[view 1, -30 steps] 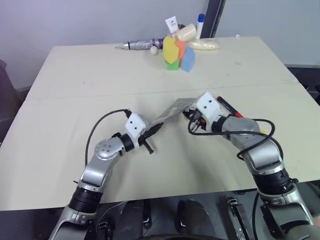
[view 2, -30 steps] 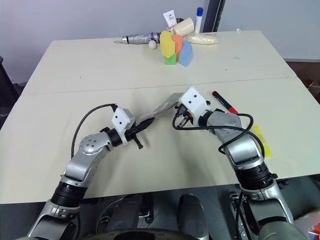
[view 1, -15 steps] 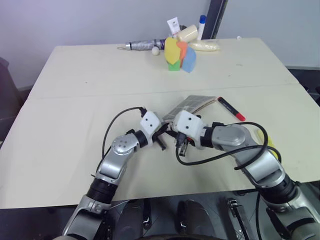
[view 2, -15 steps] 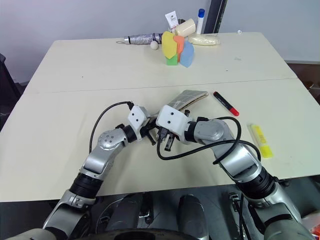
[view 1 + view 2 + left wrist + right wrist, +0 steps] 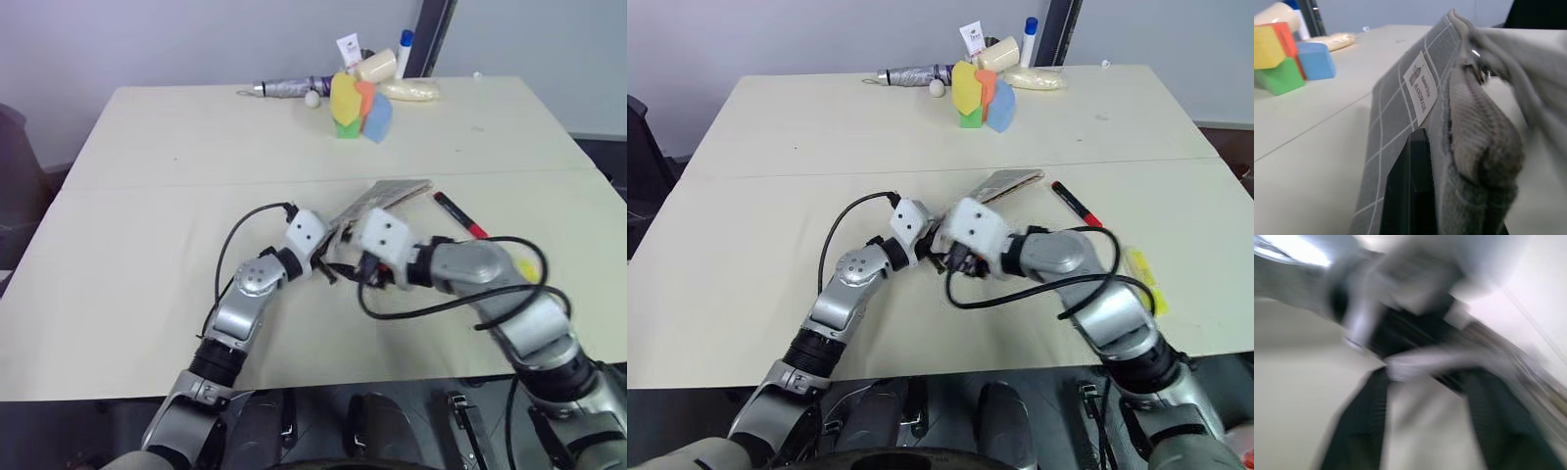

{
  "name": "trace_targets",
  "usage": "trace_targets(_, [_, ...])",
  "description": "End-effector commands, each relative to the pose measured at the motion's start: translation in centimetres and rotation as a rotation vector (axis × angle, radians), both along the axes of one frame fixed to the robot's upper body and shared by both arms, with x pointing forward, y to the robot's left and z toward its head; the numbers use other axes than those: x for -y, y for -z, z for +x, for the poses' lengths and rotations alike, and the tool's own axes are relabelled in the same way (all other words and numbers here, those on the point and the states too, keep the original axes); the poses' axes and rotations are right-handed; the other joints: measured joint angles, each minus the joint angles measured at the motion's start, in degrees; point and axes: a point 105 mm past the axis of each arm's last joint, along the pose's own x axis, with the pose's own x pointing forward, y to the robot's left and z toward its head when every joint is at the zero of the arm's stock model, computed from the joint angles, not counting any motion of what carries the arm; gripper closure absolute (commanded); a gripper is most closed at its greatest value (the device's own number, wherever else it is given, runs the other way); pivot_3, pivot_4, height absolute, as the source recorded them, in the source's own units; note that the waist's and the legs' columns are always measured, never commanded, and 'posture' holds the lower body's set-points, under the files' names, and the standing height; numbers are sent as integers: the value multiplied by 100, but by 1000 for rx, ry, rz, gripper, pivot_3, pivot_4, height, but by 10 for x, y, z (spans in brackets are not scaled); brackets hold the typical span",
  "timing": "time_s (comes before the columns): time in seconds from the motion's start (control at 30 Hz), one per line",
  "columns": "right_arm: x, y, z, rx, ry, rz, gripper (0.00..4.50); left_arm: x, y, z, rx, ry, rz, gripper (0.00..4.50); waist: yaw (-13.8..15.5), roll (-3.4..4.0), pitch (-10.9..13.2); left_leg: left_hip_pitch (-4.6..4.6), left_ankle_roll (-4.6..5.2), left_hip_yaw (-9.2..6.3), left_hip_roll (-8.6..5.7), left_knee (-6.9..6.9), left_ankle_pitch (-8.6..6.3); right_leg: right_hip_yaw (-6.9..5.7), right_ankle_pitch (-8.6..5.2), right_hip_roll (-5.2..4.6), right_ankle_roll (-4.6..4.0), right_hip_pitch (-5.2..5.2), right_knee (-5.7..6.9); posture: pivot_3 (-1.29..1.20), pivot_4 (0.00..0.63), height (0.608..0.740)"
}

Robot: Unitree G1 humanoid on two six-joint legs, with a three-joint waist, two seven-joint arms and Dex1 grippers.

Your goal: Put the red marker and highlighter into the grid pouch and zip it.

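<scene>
The grid pouch (image 5: 1400,127) is pinched at its near end by the left gripper (image 5: 328,262), while the right gripper (image 5: 1422,426) is spread beside it.

- The grid pouch (image 5: 1400,137) bears a small white label (image 5: 1422,91) sewn onto its grey fabric. The largest word on it reads "HANDMADE", in dark capitals.
- Above that word the label has a line of finer print that looks like "Natural Style", though it is too small to be sure, and a tiny dark emblem.
- At the far edge of the tabletop, a white tube (image 5: 349,48) carries dark print too small to read.
</scene>
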Motion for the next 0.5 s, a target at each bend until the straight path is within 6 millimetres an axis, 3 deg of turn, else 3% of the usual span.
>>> trace_targets(0.03, [45, -8, 13, 33, 197, 24, 129, -14, -13, 5, 73, -50, 10, 4500, -7, 0, 0, 0, 0, 0, 0, 0, 0, 0, 0, 0, 0, 0, 0, 0, 150, 740])
trace_targets(0.23, [138, 9, 46, -34, 650, 185, 129, -36, -14, 9, 124, -97, 81, 4500, -17, 1, 0, 2, -2, 1, 5, -3, 1, 0, 0, 5, 0, -2, 2, 0, 150, 740])
trace_targets(0.37, [165, 16, 62, -55, 778, 245, 129, -43, -14, 9, 131, -104, 100, 4500, -21, 2, 0, 1, -2, 4, 3, -3, 1, 0, 0, 5, 0, -3, 2, 0, 150, 740])
trace_targets(0.5, [175, 30, 75, -106, 828, 285, 129, -47, -12, 9, 128, -112, 109, 4500, -24, 3, 0, 1, -2, 7, 2, -3, 2, 1, 0, 7, 0, -3, 2, 0, 150, 740])
